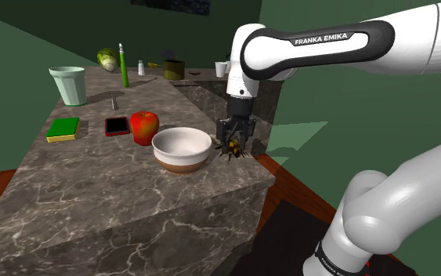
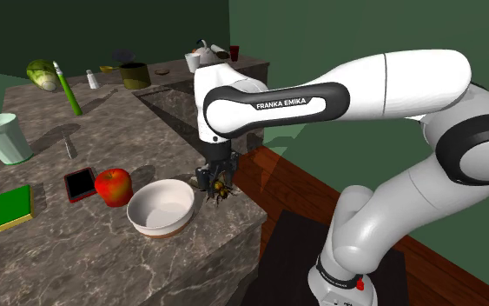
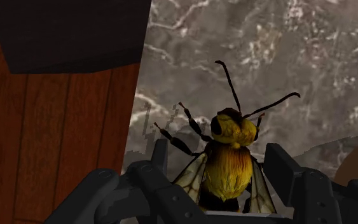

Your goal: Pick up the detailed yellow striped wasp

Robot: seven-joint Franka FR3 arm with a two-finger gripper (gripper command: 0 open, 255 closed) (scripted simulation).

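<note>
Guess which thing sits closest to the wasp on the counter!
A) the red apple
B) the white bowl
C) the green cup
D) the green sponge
B: the white bowl stands right beside the wasp near the edge of the counter, under the end effector; the other three things lie farther away.

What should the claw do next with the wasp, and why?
Probably close the claw on the wasp: it lies between the two black fingers, which stand apart and don't seem to squeeze its body yet, so lifting now would leave it behind.
</note>
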